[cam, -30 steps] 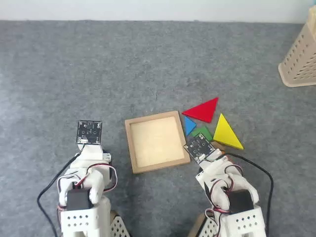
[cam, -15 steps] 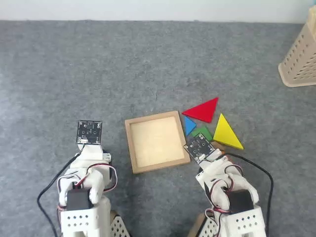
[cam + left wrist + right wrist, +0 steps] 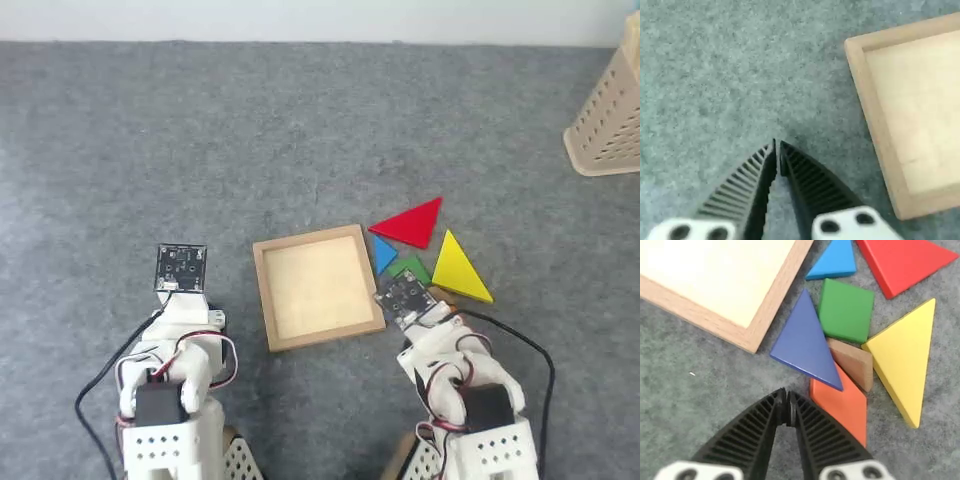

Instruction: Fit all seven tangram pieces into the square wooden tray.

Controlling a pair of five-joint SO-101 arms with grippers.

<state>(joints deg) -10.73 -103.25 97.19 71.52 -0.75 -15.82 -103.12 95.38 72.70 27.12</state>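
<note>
Step in hand, as judged: first pick, since the tray holds nothing. It lies on the tabletop nearer the near edge than the far one, roughly midway between the left and right edges. All pieces lie in a cluster just beside its right side. The right gripper hangs with its jaws closed and empty over bare tabletop, just near of the dark triangle and the parallelogram. The left gripper, jaws likewise closed and empty, hangs over the tabletop off the tray's left side. Open the right jaws fully before descending. Choose a piece with two free edges. The dark triangle's point lies against the brown piece and the parallelogram, so pulling it out risks dragging both. The red triangle and yellow triangle, the largest, sit at the outer side of the cluster and are probably best seated first, into a tray corner. Grip across the thickness, lift clear of the rim, then lower flat. Count: seven pieces, namely four triangles (red, yellow, dark and a small light triangle), one square, one parallelogram and one brown piece partly covered, shape not certain. One tray. Two grippers. One basket at the tabletop's far right corner.
</note>
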